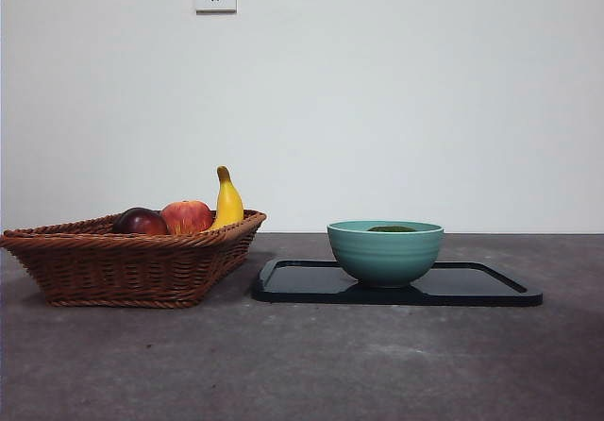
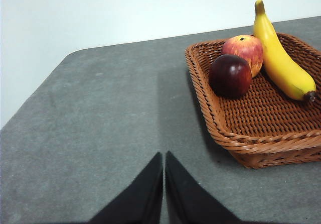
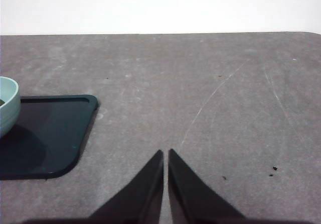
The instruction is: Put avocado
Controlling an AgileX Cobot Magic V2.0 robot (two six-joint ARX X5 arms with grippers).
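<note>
I read the table (image 1: 302,364) as done: tray (image 1: 472,284) toward its right edge carries bowl (image 1: 385,251) w/ avocado (image 1: 391,228) inside. Basket (image 1: 132,261) at left edge. Left gripper (image 2: 164,156), right gripper (image 3: 165,153): jaws clenched, empty, parked.

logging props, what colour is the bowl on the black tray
Teal-green glazed ceramic bowl; clearest in the front view.

I saw soft, even light and sharp focus; the basket (image 2: 261,128) threw a faint shadow, and the wall (image 3: 160,5) washed out white.
</note>
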